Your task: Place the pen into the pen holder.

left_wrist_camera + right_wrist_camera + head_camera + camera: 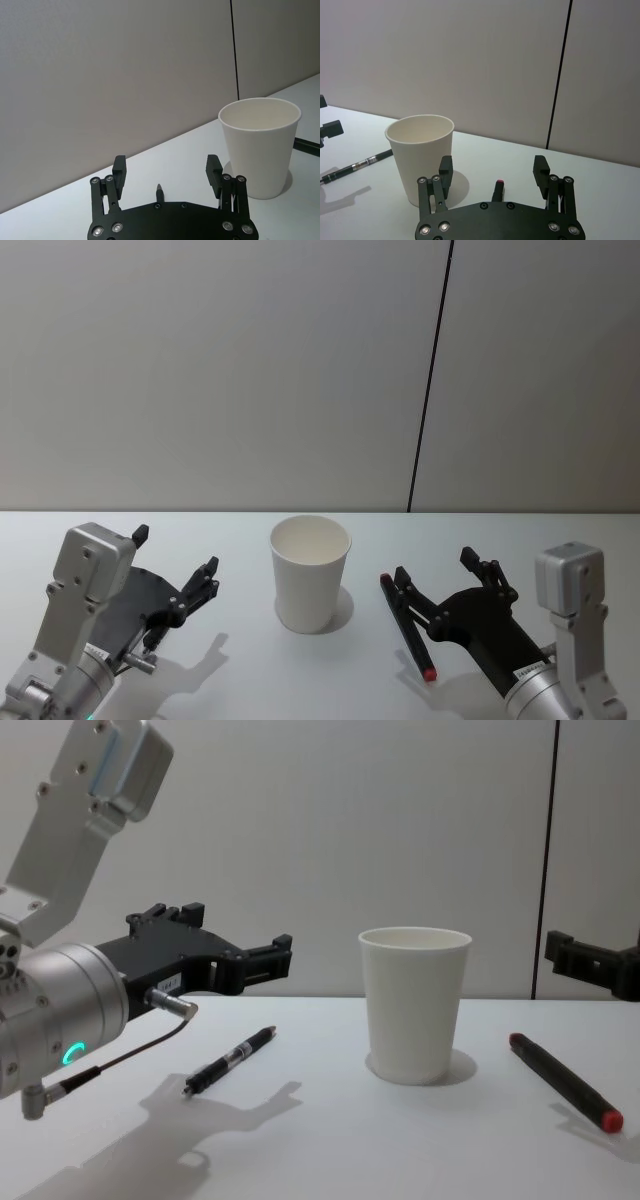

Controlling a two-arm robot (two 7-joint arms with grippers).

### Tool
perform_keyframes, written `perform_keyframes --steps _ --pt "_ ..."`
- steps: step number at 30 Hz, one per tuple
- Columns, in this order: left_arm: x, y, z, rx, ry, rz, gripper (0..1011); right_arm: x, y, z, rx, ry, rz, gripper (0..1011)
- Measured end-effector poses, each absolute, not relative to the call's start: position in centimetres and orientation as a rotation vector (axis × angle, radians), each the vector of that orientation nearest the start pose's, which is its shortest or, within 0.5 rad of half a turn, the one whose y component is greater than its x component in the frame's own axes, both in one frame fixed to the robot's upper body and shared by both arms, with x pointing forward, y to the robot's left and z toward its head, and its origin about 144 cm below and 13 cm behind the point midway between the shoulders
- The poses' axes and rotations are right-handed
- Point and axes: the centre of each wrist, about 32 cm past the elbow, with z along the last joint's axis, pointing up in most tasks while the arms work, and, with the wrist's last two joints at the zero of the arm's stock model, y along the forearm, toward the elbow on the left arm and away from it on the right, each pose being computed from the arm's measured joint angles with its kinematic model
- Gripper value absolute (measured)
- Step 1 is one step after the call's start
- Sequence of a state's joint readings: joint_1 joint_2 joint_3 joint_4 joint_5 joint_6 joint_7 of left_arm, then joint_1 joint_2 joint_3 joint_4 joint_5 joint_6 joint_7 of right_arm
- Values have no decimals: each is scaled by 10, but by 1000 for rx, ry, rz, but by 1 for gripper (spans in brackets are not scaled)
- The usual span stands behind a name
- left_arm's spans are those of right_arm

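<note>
Left gripper [178,552] hangs open over the black pen [230,1060], right gripper [434,565] open over the red-tipped pen [560,1080]; either swinging inward could topple the pen holder [310,575].

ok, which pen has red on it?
The thicker pen on the robot's right, by the right gripper. The slim pen on the left is black and silver.

Soft, even light falls bright on the white desk [330,1150] and the pale grey wall panel [220,370]. It comes from above and the robot's left. The off-white tapered paper cup [413,1005] throws a faint shadow to its right. The left gripper [177,550] casts a darker, soft-edged shadow on the desk beneath it.
</note>
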State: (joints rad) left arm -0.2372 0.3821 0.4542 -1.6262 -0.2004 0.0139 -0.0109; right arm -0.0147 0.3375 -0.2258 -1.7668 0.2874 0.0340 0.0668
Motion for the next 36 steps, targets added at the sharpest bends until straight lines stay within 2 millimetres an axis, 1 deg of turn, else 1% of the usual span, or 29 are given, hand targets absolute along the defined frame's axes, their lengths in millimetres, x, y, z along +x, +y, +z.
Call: perform_keyframes --steps 36 --pt "492 198 1204 61 -268 1124 1003 443 -237 1189 26 -75 -1230 1001"
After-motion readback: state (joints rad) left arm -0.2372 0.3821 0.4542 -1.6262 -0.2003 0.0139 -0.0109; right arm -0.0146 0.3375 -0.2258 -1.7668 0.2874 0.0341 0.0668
